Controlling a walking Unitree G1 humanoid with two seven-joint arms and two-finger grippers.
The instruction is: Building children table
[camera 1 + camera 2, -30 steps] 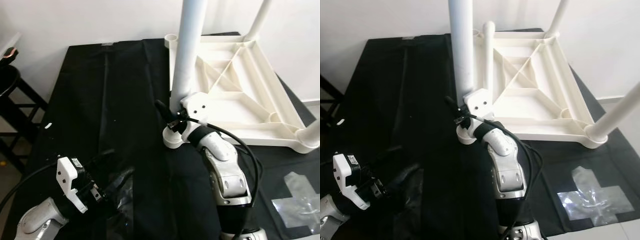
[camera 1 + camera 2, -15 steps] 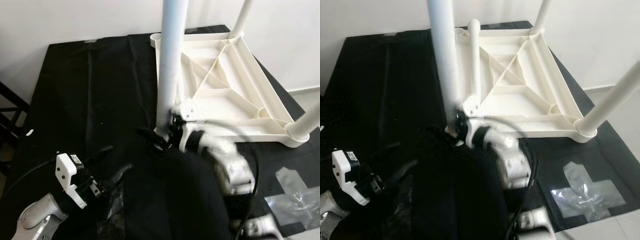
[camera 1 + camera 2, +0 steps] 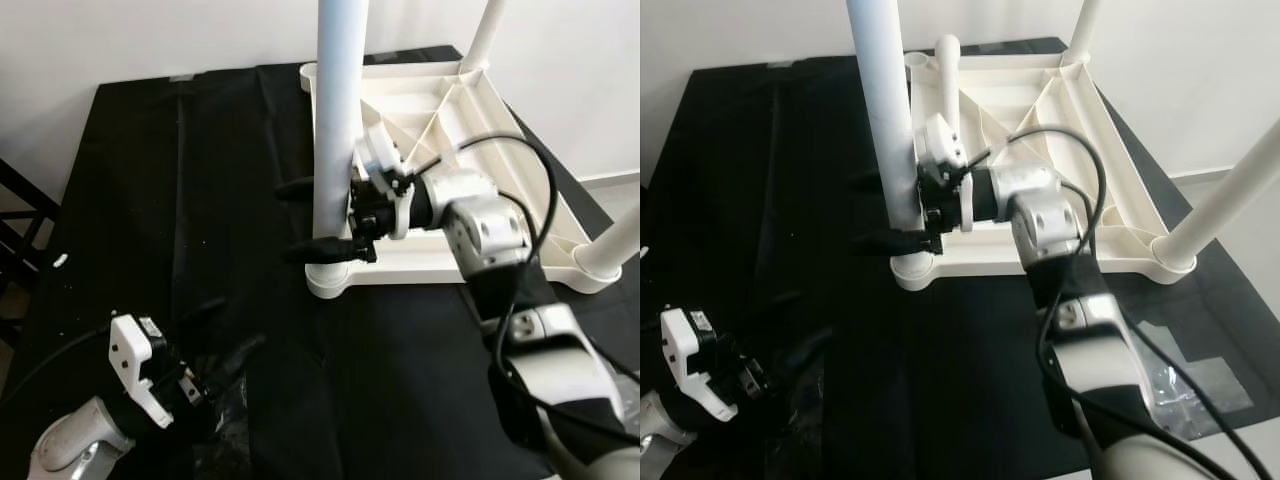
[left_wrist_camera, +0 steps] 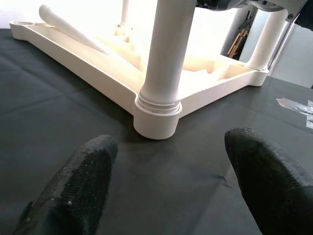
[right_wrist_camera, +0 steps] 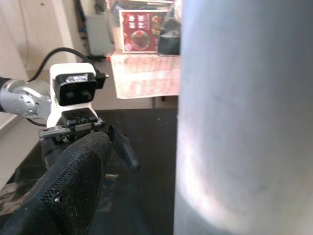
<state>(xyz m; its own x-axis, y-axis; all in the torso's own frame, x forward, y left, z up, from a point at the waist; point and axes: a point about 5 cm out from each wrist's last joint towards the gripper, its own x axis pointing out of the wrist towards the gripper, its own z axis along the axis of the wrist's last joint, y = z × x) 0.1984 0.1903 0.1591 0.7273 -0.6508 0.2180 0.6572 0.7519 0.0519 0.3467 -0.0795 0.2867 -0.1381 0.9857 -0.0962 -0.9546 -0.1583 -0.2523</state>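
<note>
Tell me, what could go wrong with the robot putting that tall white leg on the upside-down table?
The right gripper has its open fingers on either side of the tall leg, which stands in the corner socket. A sideways push could tip the leg or slide the upside-down table on the black cloth. The loose leg lying inside the table could roll too.
</note>
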